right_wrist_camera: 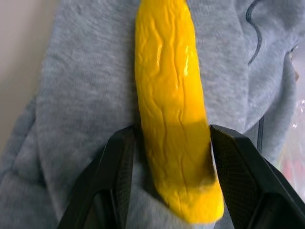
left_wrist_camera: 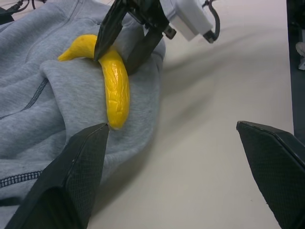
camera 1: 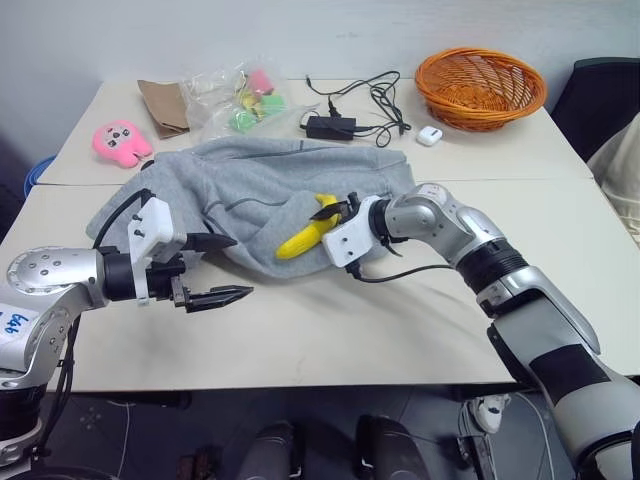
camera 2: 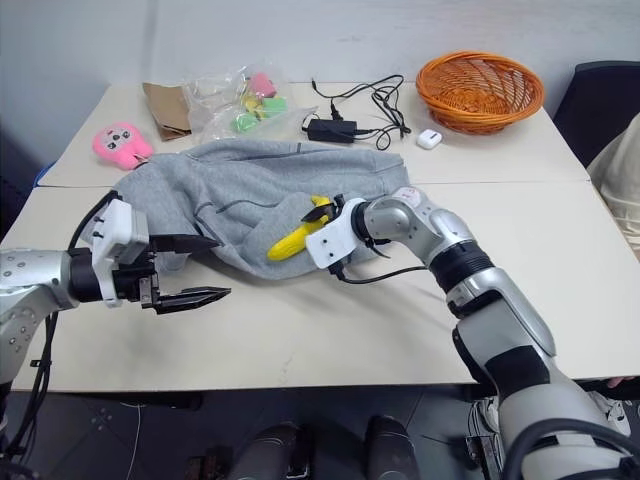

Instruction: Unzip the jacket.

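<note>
The light grey fleece jacket (camera 1: 250,190) lies crumpled across the middle of the table (camera 1: 420,320). A yellow banana (camera 1: 303,240) rests on its right part. My right gripper (camera 1: 332,210) reaches in from the right and is part open around the banana's far end, one black finger on each side (right_wrist_camera: 119,162). My left gripper (camera 1: 242,266) hovers open just off the jacket's near left edge, with nothing between its fingers (left_wrist_camera: 81,167). In the left wrist view the banana (left_wrist_camera: 116,86) lies ahead of it. I cannot make out the zip's pull.
At the back stand an orange basket (camera 1: 481,87), a small white case (camera 1: 429,135), a black power adapter with cables (camera 1: 335,125), a clear bag of colourful items (camera 1: 240,100), a brown paper piece (camera 1: 165,105) and a pink plush toy (camera 1: 120,141). Bare tabletop lies in front.
</note>
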### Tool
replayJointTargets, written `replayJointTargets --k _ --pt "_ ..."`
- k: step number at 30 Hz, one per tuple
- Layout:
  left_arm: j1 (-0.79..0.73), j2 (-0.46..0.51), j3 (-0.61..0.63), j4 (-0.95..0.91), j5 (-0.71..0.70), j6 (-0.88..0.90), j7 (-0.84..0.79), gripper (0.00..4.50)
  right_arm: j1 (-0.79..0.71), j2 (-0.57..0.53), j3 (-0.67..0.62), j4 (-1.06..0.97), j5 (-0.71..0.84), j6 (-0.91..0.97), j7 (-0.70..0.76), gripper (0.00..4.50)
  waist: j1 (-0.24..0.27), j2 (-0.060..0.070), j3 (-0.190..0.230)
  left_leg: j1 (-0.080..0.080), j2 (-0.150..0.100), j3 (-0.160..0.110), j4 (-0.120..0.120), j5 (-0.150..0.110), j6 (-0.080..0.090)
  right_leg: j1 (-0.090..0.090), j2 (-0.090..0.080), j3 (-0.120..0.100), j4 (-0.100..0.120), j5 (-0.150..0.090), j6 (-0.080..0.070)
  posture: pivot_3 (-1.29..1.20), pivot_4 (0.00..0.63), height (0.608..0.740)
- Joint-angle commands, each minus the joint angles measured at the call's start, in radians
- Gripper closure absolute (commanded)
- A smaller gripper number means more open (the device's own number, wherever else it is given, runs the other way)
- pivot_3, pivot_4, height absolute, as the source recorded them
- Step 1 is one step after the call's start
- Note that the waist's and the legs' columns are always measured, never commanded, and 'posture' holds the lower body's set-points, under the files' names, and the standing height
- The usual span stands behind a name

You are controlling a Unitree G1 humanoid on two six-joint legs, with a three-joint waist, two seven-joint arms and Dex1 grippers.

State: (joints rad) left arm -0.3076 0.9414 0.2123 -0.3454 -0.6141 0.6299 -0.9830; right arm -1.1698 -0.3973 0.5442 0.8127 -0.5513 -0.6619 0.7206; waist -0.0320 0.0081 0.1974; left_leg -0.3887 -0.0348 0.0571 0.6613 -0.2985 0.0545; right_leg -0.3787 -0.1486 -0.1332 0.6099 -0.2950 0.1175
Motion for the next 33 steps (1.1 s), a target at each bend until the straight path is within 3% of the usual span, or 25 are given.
replayJointTargets --k 1,3,5,11,16,21,26,29,33 --pt "-0.022 -0.005 -0.001 -0.010 0.006 -0.018 0.005 0.00 -0.047 0.027 -0.005 0.028 -0.012 -0.025 -0.054 2.37 -0.001 0.000 0.000 0.000 0.001 0.000 0.000 0.000 -0.001 0.000 0.000 0.003 0.000 0.000 0.000 0.00 0.150 0.740" --pt "-0.028 -0.010 -0.016 -0.005 0.017 -0.029 0.004 0.00 -0.051 0.028 -0.028 0.033 0.015 -0.017 -0.041 3.02 -0.001 0.000 0.000 0.000 0.002 -0.001 0.000 0.000 -0.003 0.000 0.002 0.007 0.000 0.000 0.000 0.00 0.150 0.740" --pt "-0.035 -0.021 -0.031 -0.004 0.021 -0.036 0.006 0.00 -0.038 0.012 -0.076 -0.011 0.080 0.020 -0.001 3.38 0.001 0.000 0.000 0.000 0.003 -0.003 0.000 0.000 -0.004 0.000 0.004 0.009 0.001 0.000 -0.001 0.00 0.150 0.740" --pt "-0.067 -0.096 -0.089 -0.024 0.014 -0.029 0.033 0.00 0.132 -0.068 -0.312 -0.382 0.378 0.328 0.106 3.42 0.008 0.000 0.000 -0.001 0.003 -0.007 0.001 0.000 -0.004 0.001 0.007 0.020 0.000 0.000 -0.001 0.00 0.150 0.740" --pt "-0.094 -0.149 -0.146 -0.001 0.049 -0.053 0.038 0.00 0.296 -0.290 -0.500 -0.495 0.334 0.457 -0.018 3.42 0.029 -0.001 0.000 -0.002 0.002 -0.009 0.003 0.000 -0.005 0.001 0.008 0.023 0.000 0.000 -0.001 0.00 0.150 0.740" --pt "-0.131 -0.156 -0.167 0.025 0.059 -0.062 0.015 0.00 0.594 -0.624 -0.579 -0.385 0.210 0.375 -0.109 3.42 0.050 -0.001 0.000 -0.002 0.002 -0.006 0.002 0.000 -0.005 0.002 0.009 0.025 -0.005 -0.001 0.000 0.00 0.150 0.740" --pt "-0.155 -0.156 -0.177 0.023 0.046 -0.052 -0.008 0.00 0.849 -0.774 -0.614 -0.284 0.174 0.324 -0.191 3.42 0.029 0.000 0.001 0.001 0.006 0.002 0.001 0.000 -0.005 0.001 0.010 0.025 -0.003 0.000 0.001 0.00 0.150 0.740" --pt "-0.165 -0.160 -0.179 0.017 0.041 -0.046 -0.014 0.00 0.895 -0.758 -0.641 -0.283 0.240 0.357 -0.179 3.42 0.014 0.000 0.001 0.004 0.011 0.007 0.001 -0.001 -0.007 0.002 0.015 0.026 -0.003 0.000 0.001 0.00 0.150 0.740" --pt "-0.179 -0.160 -0.180 0.012 0.038 -0.040 -0.022 0.00 0.932 -0.751 -0.662 -0.322 0.300 0.404 -0.135 2.10 0.006 0.000 0.001 0.005 0.015 0.007 0.002 -0.002 -0.009 0.002 0.015 0.028 -0.002 0.000 0.000 0.00 0.150 0.740"
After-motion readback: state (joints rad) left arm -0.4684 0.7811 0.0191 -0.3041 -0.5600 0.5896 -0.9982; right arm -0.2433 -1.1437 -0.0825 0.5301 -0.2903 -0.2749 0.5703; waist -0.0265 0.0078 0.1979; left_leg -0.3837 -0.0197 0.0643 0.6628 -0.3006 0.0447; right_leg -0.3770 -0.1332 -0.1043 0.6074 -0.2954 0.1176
